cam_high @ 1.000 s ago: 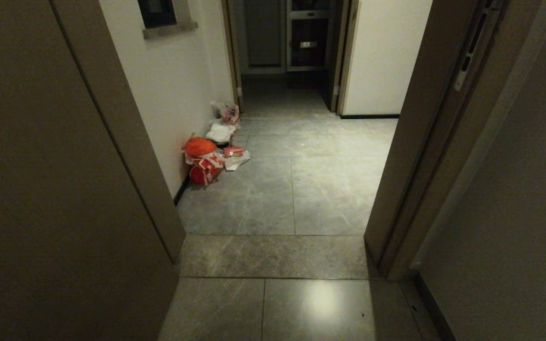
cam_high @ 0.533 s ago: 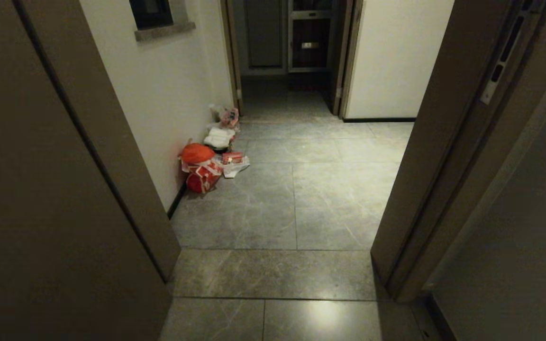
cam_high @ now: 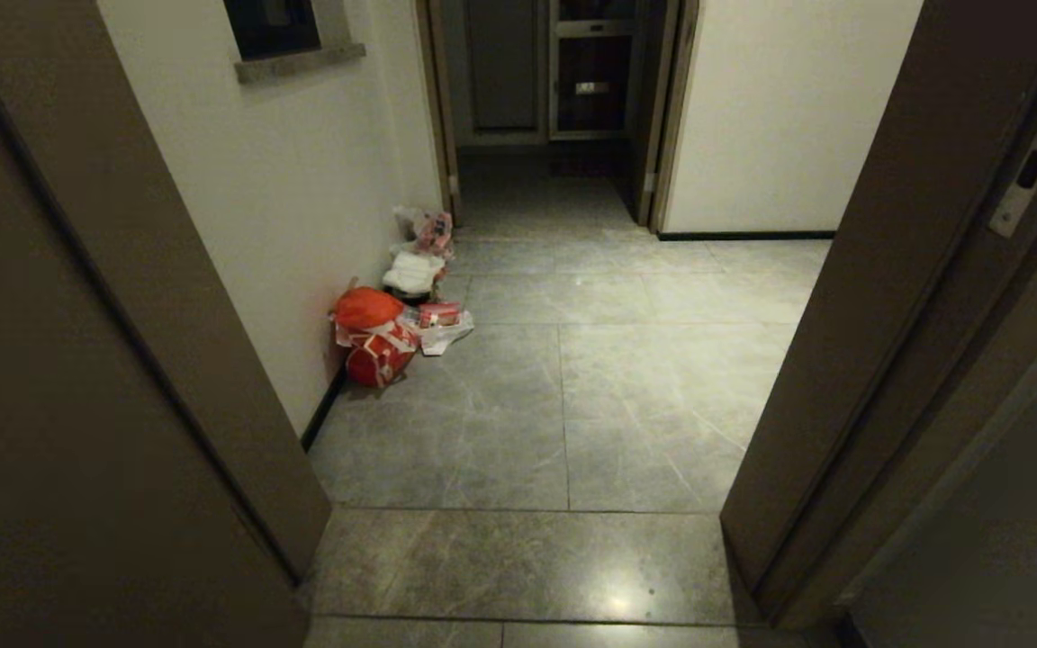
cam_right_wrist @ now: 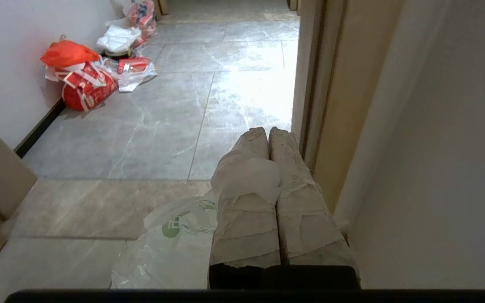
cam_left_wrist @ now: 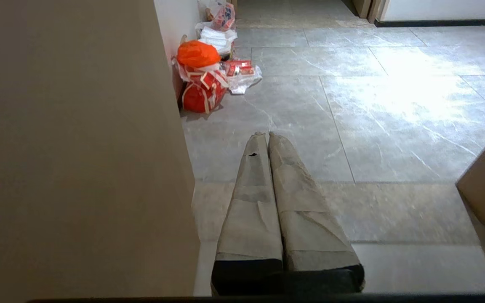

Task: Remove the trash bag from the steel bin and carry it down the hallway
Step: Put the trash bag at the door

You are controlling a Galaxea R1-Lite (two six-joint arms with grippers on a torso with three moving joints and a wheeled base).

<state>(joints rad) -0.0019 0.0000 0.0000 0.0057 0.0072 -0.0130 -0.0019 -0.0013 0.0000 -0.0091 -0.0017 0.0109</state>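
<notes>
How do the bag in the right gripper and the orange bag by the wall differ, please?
The trash bag is whitish, see-through, green-printed and hangs from the shut right gripper; the orange bag is opaque and sits atop the pile by the wall. Both are crinkly plastic.

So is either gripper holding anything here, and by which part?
The right gripper is shut on the trash bag, pinching a fold of its upper plastic. The left gripper is shut, empty.
</notes>
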